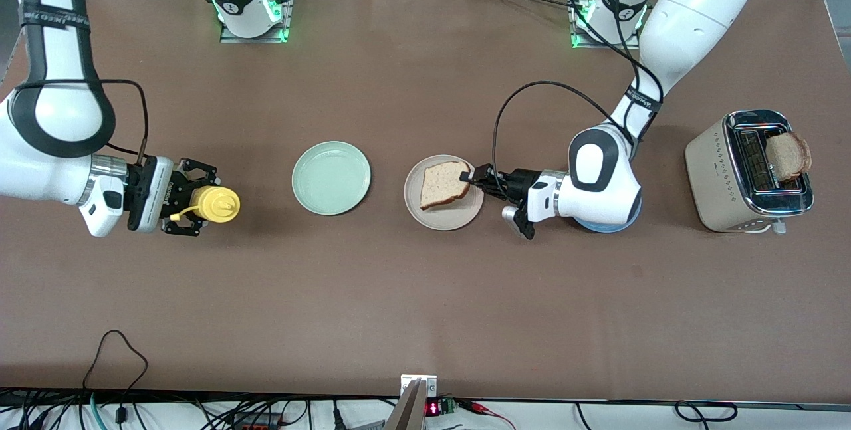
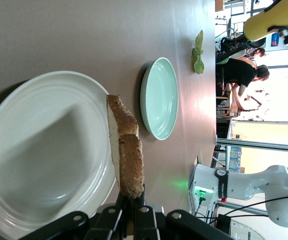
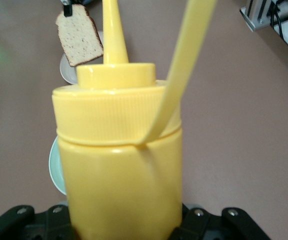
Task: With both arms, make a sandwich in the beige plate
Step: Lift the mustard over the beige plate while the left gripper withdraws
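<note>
Right gripper, at the right arm's end of the table, is clamped on a yellow bottle; its fingers are mostly hidden by the bottle in the right wrist view. Beige plate lies under the left gripper, whose fingers are closed on the crust of a bread slice over the plate. Whether the slice touches the plate I cannot tell. Mint plate lies between both grippers. A blue plate is mostly hidden under the left arm. Toward the left arm's end, a toaster holds a second slice.
</note>
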Robot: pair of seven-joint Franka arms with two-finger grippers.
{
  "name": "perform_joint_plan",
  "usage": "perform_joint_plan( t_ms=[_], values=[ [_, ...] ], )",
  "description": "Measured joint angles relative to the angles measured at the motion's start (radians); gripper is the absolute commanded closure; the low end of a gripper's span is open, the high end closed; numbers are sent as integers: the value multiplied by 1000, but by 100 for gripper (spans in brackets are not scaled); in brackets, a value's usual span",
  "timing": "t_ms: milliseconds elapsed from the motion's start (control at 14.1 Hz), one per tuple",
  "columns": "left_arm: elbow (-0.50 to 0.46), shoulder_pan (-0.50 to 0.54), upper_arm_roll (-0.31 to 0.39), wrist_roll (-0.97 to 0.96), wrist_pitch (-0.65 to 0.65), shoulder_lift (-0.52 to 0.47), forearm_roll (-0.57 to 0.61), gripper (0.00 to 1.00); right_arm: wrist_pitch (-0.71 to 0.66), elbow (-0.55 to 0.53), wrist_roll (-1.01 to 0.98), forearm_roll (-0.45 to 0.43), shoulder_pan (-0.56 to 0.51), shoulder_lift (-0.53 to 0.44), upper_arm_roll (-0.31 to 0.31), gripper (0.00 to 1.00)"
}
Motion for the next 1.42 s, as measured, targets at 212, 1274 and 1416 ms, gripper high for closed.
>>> perform_joint_plan(
  t_ms=[212,1274,1416],
  values=[
    [-3,-1,0,30,8,22,-7,100,0,45,138,-81,49,-10,1,73],
    [8,-16,7,72,24,45,-6,0,112,59,307,-156,238,-6,1,71],
    [17,-3,10,72,24,24,100,0,133,59,341,-156,257,-2,1,71]
  ],
)
